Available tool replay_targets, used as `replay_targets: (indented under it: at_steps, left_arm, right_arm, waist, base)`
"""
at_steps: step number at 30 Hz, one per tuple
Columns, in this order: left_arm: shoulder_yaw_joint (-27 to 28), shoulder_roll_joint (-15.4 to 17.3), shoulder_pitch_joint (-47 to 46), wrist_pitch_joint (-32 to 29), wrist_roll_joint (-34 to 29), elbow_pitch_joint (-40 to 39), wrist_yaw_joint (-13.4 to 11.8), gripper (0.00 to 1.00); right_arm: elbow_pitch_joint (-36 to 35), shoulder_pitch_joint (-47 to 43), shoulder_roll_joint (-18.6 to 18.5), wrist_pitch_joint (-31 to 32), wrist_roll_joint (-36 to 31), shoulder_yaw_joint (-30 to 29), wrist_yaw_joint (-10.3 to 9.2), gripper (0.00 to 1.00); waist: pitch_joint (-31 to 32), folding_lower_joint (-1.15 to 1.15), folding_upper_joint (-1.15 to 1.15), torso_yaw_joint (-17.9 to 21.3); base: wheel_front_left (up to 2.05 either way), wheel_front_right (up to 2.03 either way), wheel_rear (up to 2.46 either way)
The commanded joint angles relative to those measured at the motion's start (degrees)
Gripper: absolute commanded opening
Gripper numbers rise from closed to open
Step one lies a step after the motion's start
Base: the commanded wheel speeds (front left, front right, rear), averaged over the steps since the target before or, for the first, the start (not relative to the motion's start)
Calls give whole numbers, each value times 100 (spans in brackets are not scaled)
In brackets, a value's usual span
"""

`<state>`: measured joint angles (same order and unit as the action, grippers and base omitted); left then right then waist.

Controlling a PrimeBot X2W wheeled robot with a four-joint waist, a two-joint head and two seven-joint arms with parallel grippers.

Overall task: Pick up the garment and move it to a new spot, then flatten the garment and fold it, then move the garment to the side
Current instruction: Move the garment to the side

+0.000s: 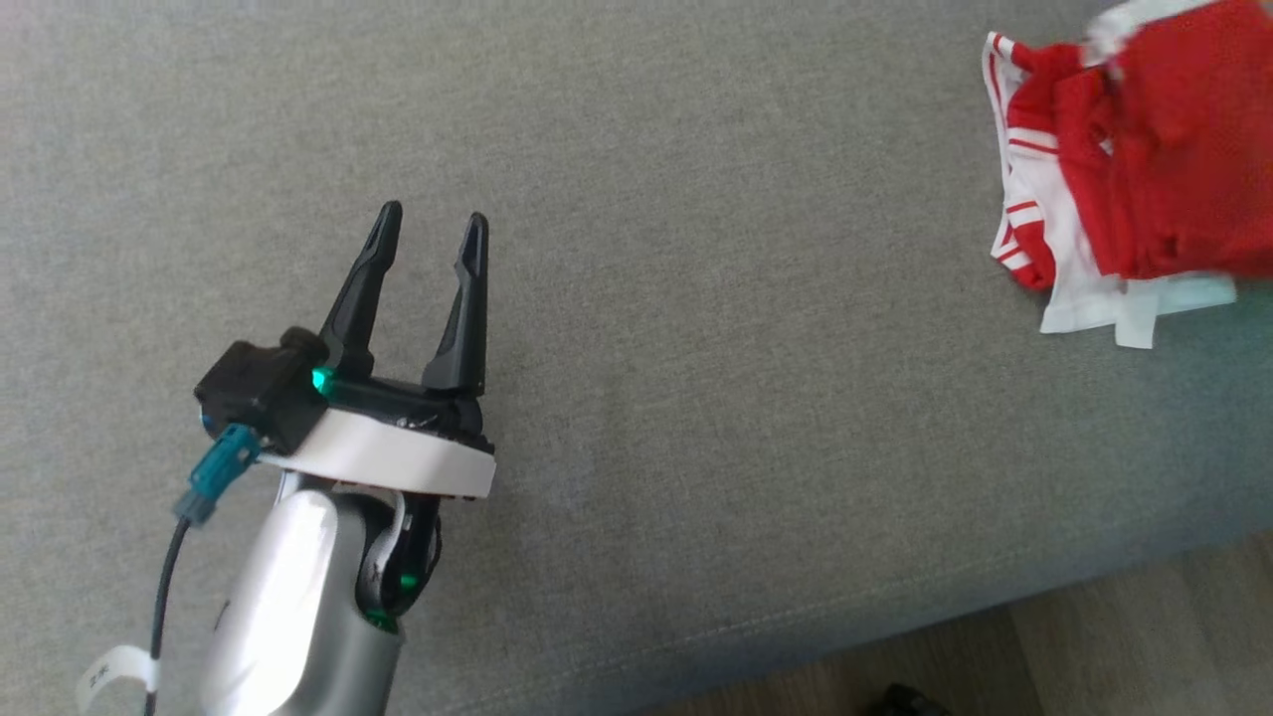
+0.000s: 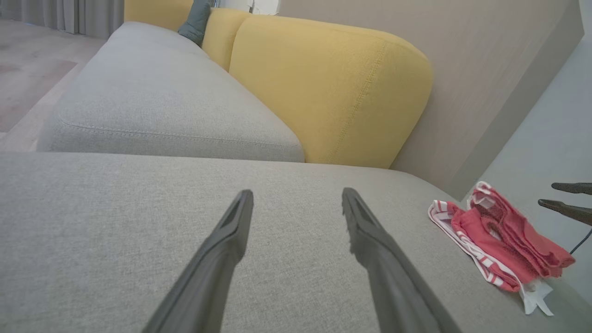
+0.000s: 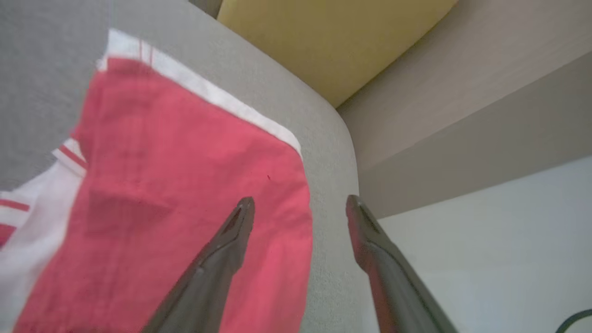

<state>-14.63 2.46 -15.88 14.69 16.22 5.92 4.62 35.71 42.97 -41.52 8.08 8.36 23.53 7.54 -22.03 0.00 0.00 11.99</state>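
Two spread fingers of our left gripper (image 1: 433,217) hover empty over the grey sofa seat (image 1: 696,328); our right gripper (image 3: 299,203) gapes too, gripping nothing. Farther right we see the red-and-white garment (image 1: 1144,159) lying bunched, blurred, cut off at the frame edge.

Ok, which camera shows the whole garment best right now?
Left wrist view: the garment lies whole in frame, a red-and-white bundle on the grey cushion, all edges visible. Head view crops the garment at its upper right corner, slightly blurred. Right wrist view is too close: just red cloth with white trim.
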Motion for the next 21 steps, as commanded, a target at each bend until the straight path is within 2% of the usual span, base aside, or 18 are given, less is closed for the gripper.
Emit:
replay_targets:
  at_steps: [1, 6, 11, 12, 14, 18, 20, 21]
  left_arm:
    - [159, 42, -164, 31, 27, -147, 26, 100]
    - [189, 42, -89, 31, 93, -191, -19, 100]
    - [253, 42, 41, 31, 180, -263, -95, 100]
    - [281, 42, 109, 31, 211, -312, -129, 100]
    - [315, 42, 182, 31, 233, -365, -157, 100]
    - [407, 42, 356, 31, 302, -513, -255, 100]
    - [431, 42, 451, 31, 328, -568, -294, 100]
    - [431, 42, 451, 31, 328, -568, -294, 100]
  right_arm:
    - [-230, -109, -61, -42, -70, -94, -5, 100]
    - [-679, -116, 455, -236, -2, -375, -5, 100]
    - [-1195, -358, 1229, -579, 322, -666, -5, 100]
    - [-1405, -502, 1527, -785, 435, -740, -5, 100]
    - [-1606, -694, 1858, -983, 543, -798, -5, 100]
    - [-1937, -1178, 2496, -1391, 618, -914, -5, 100]
    - [-2021, -1451, 2840, -1619, 529, -1189, -5, 100]
    - [-2021, -1451, 2840, -1619, 529, -1189, -5, 100]
  waist:
    - [95, 0, 0, -7]
    - [348, 0, 0, -67]
    - [690, 0, 0, -219]
    - [827, 0, 0, -295]
    - [977, 0, 0, -382]
    - [1252, 0, 0, -546]
    - [1382, 0, 0, -631]
    - [1382, 0, 0, -631]
  base:
    - [0, 0, 0]
    - [0, 0, 0]
    - [0, 0, 0]
    - [0, 0, 0]
    - [0, 0, 0]
    - [0, 0, 0]
    - [0, 0, 0]
    - [0, 0, 0]
